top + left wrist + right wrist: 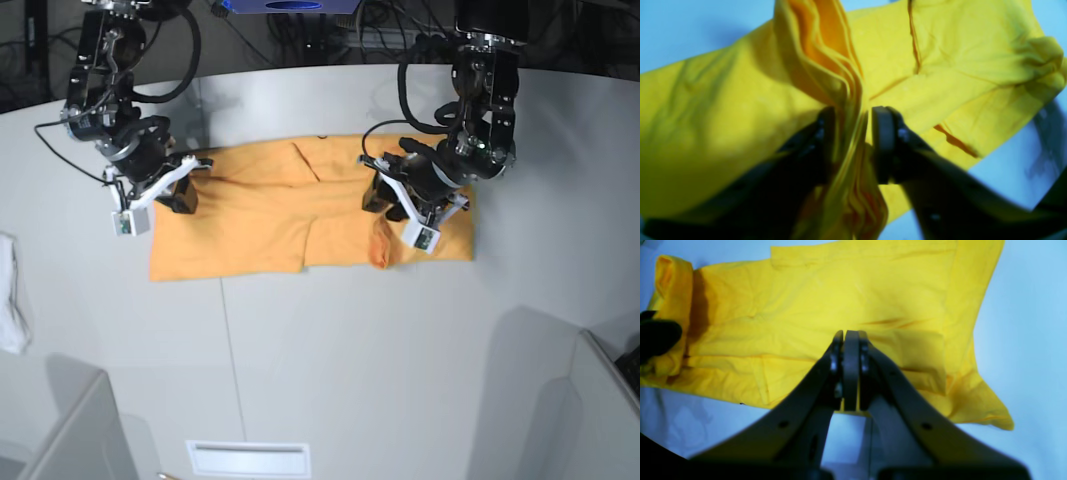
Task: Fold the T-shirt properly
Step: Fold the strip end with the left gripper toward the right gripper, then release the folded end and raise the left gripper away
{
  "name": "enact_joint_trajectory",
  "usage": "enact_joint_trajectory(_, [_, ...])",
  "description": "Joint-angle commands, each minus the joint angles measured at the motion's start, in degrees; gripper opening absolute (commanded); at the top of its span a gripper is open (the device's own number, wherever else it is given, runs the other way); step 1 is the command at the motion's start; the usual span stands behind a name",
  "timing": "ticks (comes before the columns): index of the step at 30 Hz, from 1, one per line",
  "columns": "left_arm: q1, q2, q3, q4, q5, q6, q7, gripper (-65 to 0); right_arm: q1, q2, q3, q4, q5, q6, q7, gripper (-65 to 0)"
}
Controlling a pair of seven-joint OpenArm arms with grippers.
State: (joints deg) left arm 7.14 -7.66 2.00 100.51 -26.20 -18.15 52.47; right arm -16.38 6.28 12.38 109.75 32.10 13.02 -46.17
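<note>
Left gripper (851,143) opening around a bunched ridge of T-shirt (300,215) spread on table (330,350), right gripper (850,370) closed at the edge; stacked layers likely slipping unevenly if lifted.

We have both arms reaching down from the far side of the table, elbows bent, wrists tilted toward the near edge. Our left tool (853,143), on the right of the base view (392,208), has its two fingers (885,140) opening around a bunched ridge of the T-shirt (723,110), with several layers loose between them. Our right tool (850,370), on the left of the base view (183,192), has its fingers (836,366) pressed together, and whether any cloth is caught between them is unclear. The two tools sit well apart.
</note>
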Motion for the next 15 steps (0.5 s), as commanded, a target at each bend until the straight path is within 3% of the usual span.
enact_joint_trajectory(1, [-0.7, 0.1, 0.9, 0.9, -0.9, -0.3, -1.3, -35.2, 0.5, 0.4, 0.2, 1.0, 0.7, 0.3, 1.1, -65.0])
enact_joint_trajectory(6, [-0.7, 0.2, 4.4, 0.9, -1.4, -0.3, -1.4, -19.9, 0.4, 0.4, 0.2, 1.0, 0.7, 0.3, 1.0, -65.0])
enact_joint_trajectory(12, [-2.5, 0.2, 12.6, 0.9, -1.5, -0.3, -1.3, -18.4, 0.4, 0.4, 0.2, 1.0, 0.7, 0.3, 1.0, -65.0])
enact_joint_trajectory(15, [-2.3, 0.2, 13.7, 1.7, -1.5, -0.3, -1.3, -18.8, 0.4, 0.4, 0.2, 1.0, 0.7, 0.3, 1.0, -65.0])
